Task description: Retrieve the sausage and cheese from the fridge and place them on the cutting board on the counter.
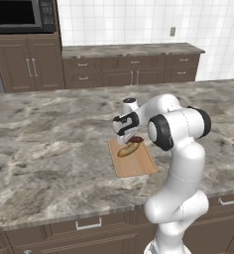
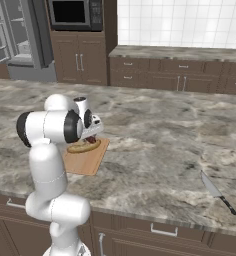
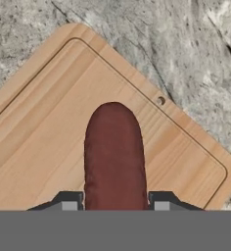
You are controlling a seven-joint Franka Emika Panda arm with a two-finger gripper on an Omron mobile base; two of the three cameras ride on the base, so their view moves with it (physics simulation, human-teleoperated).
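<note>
The hand point(image 3: 115, 206) is clenched on the sausage point(image 3: 114, 152): in the hand view the two dark fingertips point(image 3: 68, 201) press against either side of the dark red cylinder, whose rounded free end points out over the board point(image 3: 44, 132). From the base views the hand point(image 1: 125, 141) hangs low over the far end of the board point(image 1: 139, 166), with the sausage point(image 1: 135, 140) showing as a small dark red patch under it. Whether the sausage touches the wood or hangs just above it cannot be told.

The cheese point(image 1: 128, 149) lies on the board just beside the hand, on the board's far half; in the right base view the cheese point(image 2: 84, 146) sits at the board's far end, under the hand and partly hidden by it.

The board point(image 2: 82, 162) lies flat on the marbled desk point(image 1: 49, 149), about midway between the desk's near and far edges. The near half of the board is bare wood. A groove runs round the board's edge, and a small round hole sits by one side.

A knife point(image 2: 217, 192) lies on the desk well to the right of the board, near the front edge. The fridge point(image 2: 17, 40) stands far behind the board to the left, with a door swung open and pale shelves showing.
</note>
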